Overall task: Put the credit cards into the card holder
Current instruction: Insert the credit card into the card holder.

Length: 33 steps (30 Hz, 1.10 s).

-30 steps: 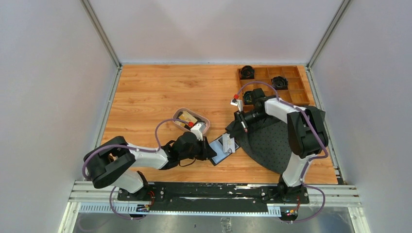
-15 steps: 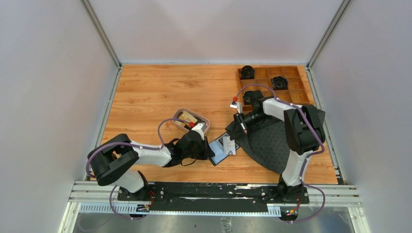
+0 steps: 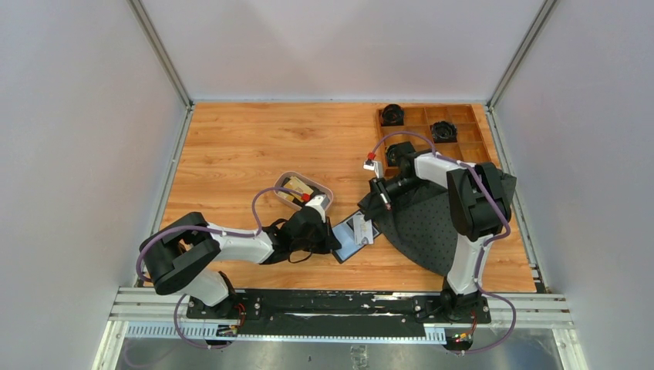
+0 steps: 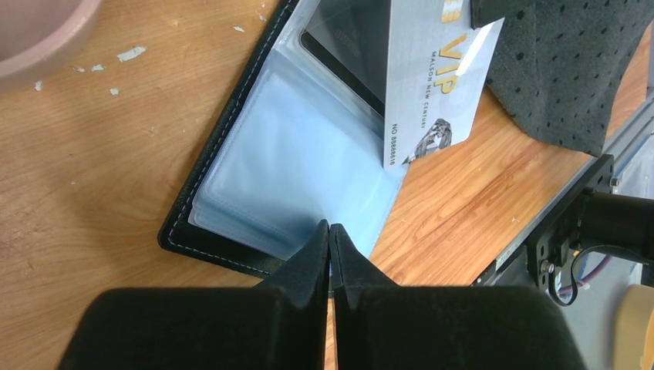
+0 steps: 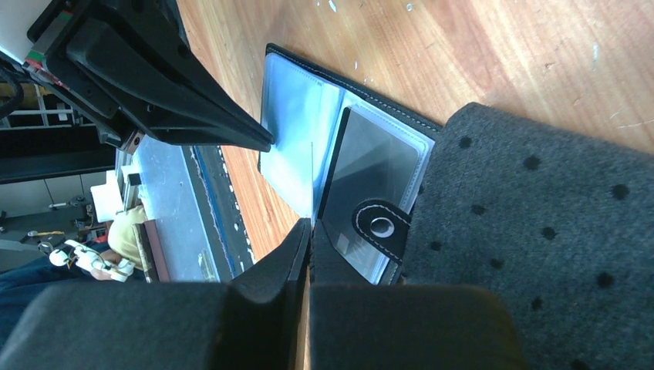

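At table centre: black leather-like bifold card holder (image 3: 351,239) lying open
Left gripper (image 4: 329,231): pressed together on its clear sleeve edge
Right gripper (image 5: 308,231): pinching silver rectangular plastic VIP card (image 4: 432,85) upright above holder

The jaws of the left gripper (image 4: 329,231) have closed fully, and the tips now meet at the near edge of the card holder (image 4: 285,154). The left arm (image 3: 231,245) has moved its elbow slightly forward. The right arm (image 3: 472,202) has leaned left, and the right gripper (image 5: 308,231), holding the silver card (image 4: 432,92), has come down a little.

Bright even light, soft shadows, wrist views blurred up close
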### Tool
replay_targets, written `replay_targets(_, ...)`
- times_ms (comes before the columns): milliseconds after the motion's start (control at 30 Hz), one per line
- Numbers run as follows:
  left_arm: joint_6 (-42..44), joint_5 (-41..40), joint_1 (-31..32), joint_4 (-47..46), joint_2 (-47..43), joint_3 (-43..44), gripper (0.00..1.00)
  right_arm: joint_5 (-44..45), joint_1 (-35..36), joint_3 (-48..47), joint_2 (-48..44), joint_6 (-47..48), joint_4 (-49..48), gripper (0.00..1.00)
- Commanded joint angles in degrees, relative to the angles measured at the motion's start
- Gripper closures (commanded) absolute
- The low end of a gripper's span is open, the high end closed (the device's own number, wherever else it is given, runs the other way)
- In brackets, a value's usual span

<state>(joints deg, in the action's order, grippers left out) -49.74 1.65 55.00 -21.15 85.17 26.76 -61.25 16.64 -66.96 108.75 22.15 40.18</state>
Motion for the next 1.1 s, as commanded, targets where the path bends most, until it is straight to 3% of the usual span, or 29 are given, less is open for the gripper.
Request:
replay_targets(0, 0.4, -1.6, 0.6, 2.5, 0.6, 0.6, 0.99, 2.0, 0.7, -2.4, 1.7, 0.8, 1.5, 1.00)
replay_targets(1067, 0.8, -1.6, 0.7, 2.5, 0.7, 0.5, 0.99, 9.0, 5.1, -5.6, 6.6, 2.2, 2.7, 1.00)
